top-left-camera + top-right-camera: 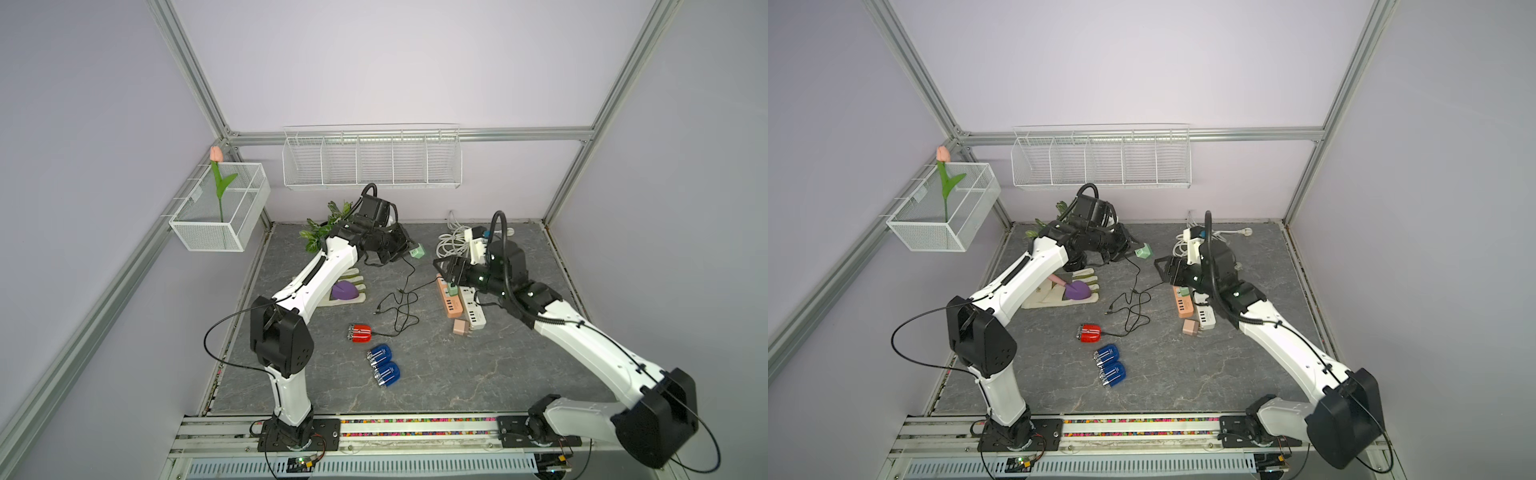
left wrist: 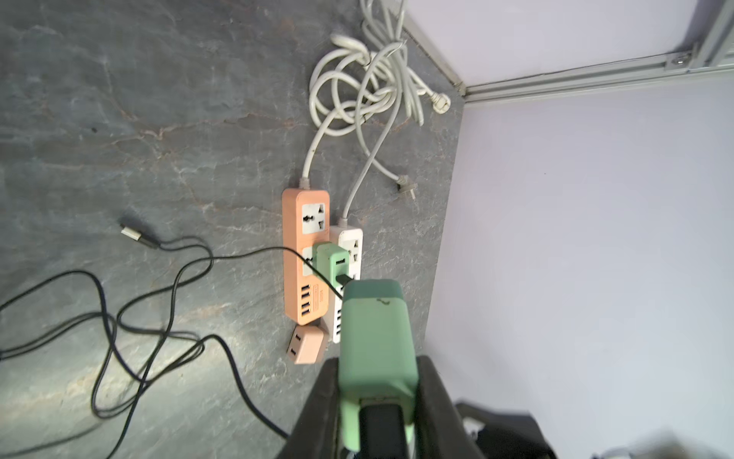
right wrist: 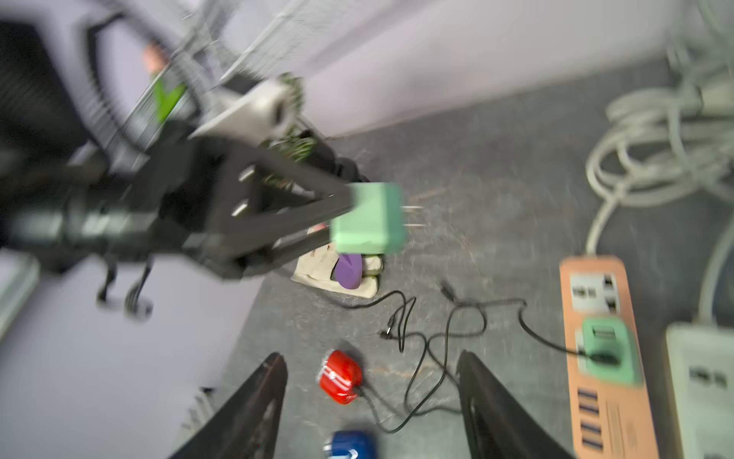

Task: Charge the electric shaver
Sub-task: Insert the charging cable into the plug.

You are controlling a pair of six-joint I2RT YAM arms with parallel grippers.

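Lavender walls and aluminium framing enclose a grey stone-patterned desk (image 1: 457, 374). On the back wall hangs a white wire rack (image 1: 372, 158) of 5 compartments, with nothing visible in any of them. A white mesh basket (image 1: 216, 232) on the side wall holds only 1 artificial tulip (image 1: 216, 153). Right of the desk's middle an orange power strip (image 1: 453, 307) lies touching a white power strip (image 1: 473, 316). A green adapter (image 2: 333, 262) sits plugged into the orange one, and a black cable (image 1: 401, 307) enters its USB port. The task's thing, the red shaver (image 1: 360, 333), lies on its side mid-desk, well apart from the strips and just beside 2 blue shavers (image 1: 380, 354). A black lead runs from its end into the cable tangle, but whether that is the same cable cannot be traced. The shaver looks small, rigid and light, and its glossy rounded shell is likely slippery. A hold across the broad sides of the body, clear of the metal heads and the lead's socket, seems safest. The limp lead would drag and could snag if the shaver is moved. The left gripper (image 1: 411, 249) is clamped on a second green adapter (image 3: 369, 218), held above the desk with its prongs bare. The right gripper (image 3: 371, 357) hovers by the orange strip, jaws spread wide and holding nothing.
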